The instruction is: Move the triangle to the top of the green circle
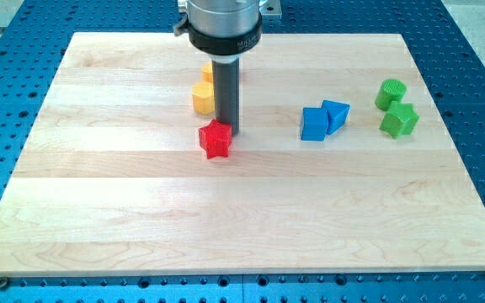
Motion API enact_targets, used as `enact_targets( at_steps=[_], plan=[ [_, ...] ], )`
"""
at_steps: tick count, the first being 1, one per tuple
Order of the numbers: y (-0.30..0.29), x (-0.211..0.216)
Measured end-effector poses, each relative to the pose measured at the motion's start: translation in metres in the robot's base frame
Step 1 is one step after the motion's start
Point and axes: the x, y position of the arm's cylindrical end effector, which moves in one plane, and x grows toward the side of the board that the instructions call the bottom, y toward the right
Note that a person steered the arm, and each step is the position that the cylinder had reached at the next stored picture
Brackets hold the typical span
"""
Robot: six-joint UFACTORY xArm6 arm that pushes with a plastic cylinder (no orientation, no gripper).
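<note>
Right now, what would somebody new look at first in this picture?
Probably the big dark rod coming down from the view's top, with my tip right beside the red star, on its upper right. Next, the blue cube touching the blue triangle, and two green blocks at the view's right.

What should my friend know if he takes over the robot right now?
My tip is down on the wooden board, just right of and above the red star block, with the yellow blocks close at its left.
The blue triangle block sits right of centre, touching the blue cube-like block.
The green circle block is near the right edge, with a second green block just below it.
Done: nothing yet; the triangle lies left of and slightly below the circle.
Left: bring my tip to the triangle and push it above the green circle.
</note>
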Motion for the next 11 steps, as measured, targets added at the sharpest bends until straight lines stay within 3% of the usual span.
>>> enact_targets(
  at_steps=[1, 3, 4, 5, 7, 9, 11],
  plan=[
    [0.044, 0.030],
    [0.102, 0.037],
    [0.149, 0.010],
    [0.155, -0.028],
    [0.126, -0.041],
    [0.150, -0.086],
    [0.194, -0.096]
  ],
)
